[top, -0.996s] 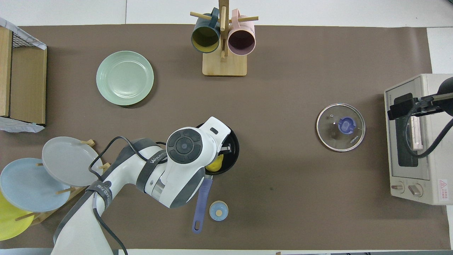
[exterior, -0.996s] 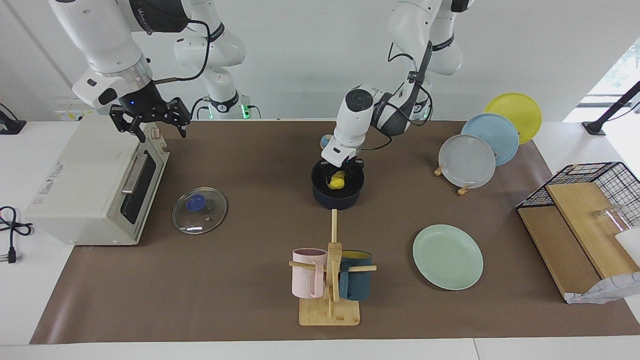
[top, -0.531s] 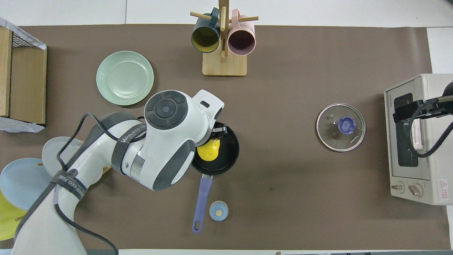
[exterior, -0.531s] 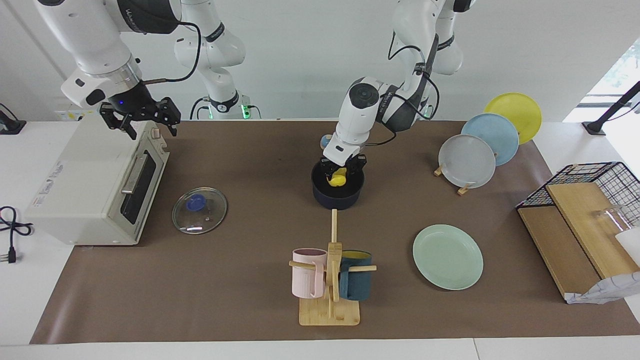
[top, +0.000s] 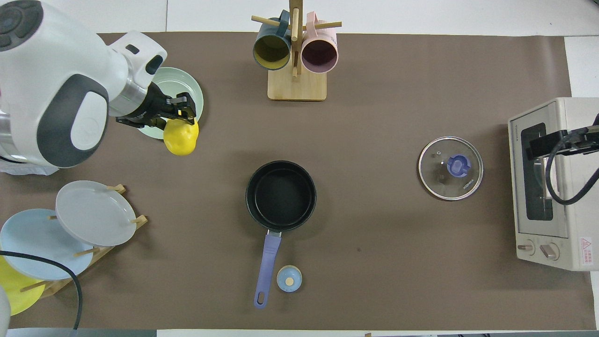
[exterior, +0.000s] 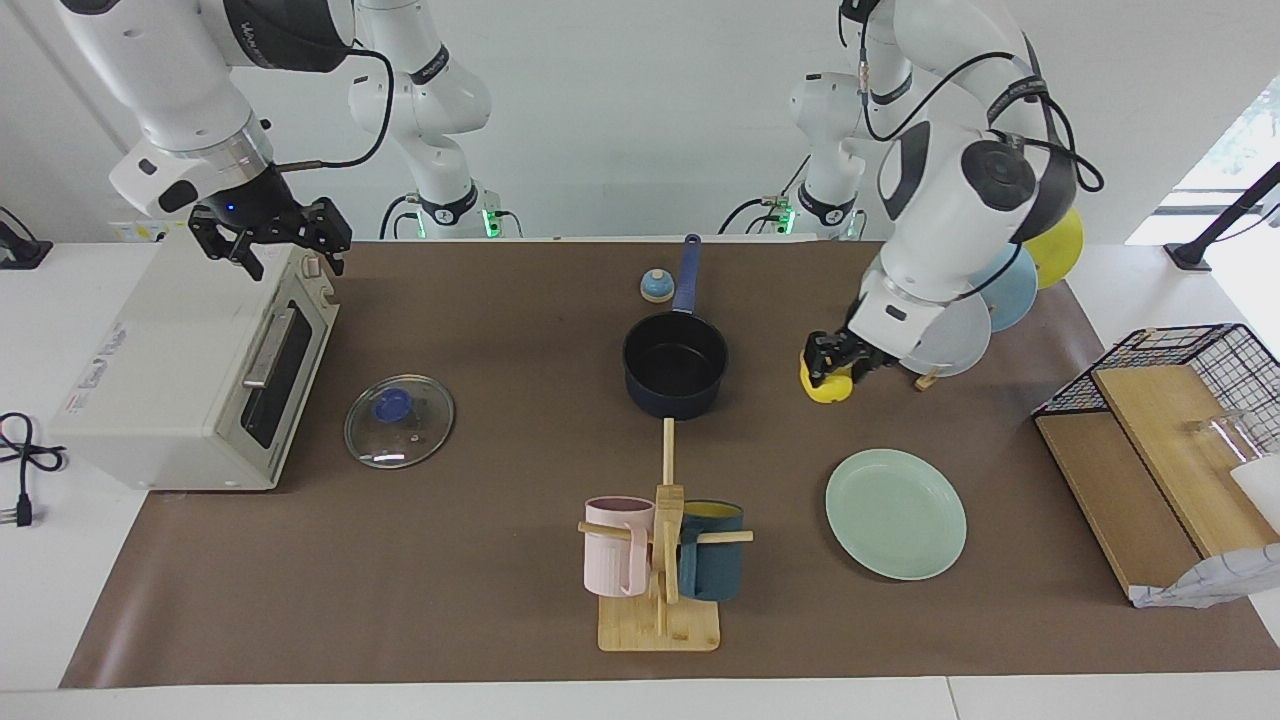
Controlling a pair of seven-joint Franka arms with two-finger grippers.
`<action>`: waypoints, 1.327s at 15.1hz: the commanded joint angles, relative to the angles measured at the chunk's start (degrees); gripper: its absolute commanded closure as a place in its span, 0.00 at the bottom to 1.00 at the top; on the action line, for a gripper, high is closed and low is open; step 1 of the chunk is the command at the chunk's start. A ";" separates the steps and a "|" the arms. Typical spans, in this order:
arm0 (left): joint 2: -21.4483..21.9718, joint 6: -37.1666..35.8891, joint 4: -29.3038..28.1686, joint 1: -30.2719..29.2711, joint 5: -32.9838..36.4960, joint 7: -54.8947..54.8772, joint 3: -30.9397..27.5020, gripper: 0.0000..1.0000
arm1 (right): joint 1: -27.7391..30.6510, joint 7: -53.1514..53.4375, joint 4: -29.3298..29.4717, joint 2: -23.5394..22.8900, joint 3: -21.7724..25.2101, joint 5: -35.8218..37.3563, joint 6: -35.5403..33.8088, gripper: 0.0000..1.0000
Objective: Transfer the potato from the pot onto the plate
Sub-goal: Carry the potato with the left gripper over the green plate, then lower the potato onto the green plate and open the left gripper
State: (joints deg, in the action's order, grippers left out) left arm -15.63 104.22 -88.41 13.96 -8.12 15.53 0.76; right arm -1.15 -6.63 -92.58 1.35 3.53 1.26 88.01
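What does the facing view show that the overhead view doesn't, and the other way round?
Only the facing view shows the wire basket and the potato carried clear above the table. Only the overhead view shows the toaster oven's warning label. Both show the left gripper shut on the potato, the empty pot, the green plate, and the right gripper open over the toaster oven.

Bare brown mat lies open between the pot (exterior: pixel 675 365) and the mint-green plate (exterior: pixel 895 513), and the plate's surface is uncovered. A wooden mug rack (exterior: pixel 660 560) stands beside the plate toward the table's middle. A rack of upright plates (exterior: pixel 935 322) stands nearer the robots, and a wire basket (exterior: pixel 1165 420) stands at the left arm's end.
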 commanded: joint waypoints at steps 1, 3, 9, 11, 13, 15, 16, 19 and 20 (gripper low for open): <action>-5.88 5.00 3.32 -2.87 -1.11 -4.71 0.38 1.00 | 0.53 0.75 -0.58 0.23 -0.45 0.32 0.76 0.00; -11.93 6.35 9.18 -4.64 -1.02 -6.20 0.29 1.00 | 0.53 0.75 -0.58 0.23 -0.54 0.32 0.76 0.00; -18.82 15.56 9.68 -7.46 -1.02 -10.95 0.29 1.00 | 0.62 0.66 -0.67 0.23 -0.54 -0.47 0.49 0.00; -18.30 19.95 4.85 -7.02 -1.11 -11.04 0.29 1.00 | 0.53 0.66 -0.58 0.23 -0.54 -0.47 0.76 0.00; -17.15 21.46 1.85 -7.02 -1.11 -11.83 0.29 1.00 | 0.45 0.66 -0.58 0.23 -0.54 -0.47 0.85 0.00; -16.63 21.64 0.53 -7.02 -1.11 -12.36 0.29 1.00 | 0.45 0.66 -0.67 0.23 -0.54 -0.56 0.85 0.00; -16.62 21.55 0.43 -7.10 -1.11 -12.71 0.21 1.00 | 0.45 0.66 -0.67 0.23 -0.54 -0.56 0.85 0.00; -16.62 20.85 2.18 -7.02 -0.85 -14.65 0.03 0.00 | 0.36 0.57 -0.76 0.23 -0.54 -0.56 0.85 0.00; -16.45 20.68 3.06 -7.19 -0.06 -14.65 -0.14 0.00 | 0.36 0.57 -0.76 0.23 -0.54 -0.56 0.85 0.00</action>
State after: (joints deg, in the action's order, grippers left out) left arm -33.95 124.64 -84.62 6.65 -8.15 2.41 1.38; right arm -1.16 -6.63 -92.58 1.26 3.37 1.17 88.01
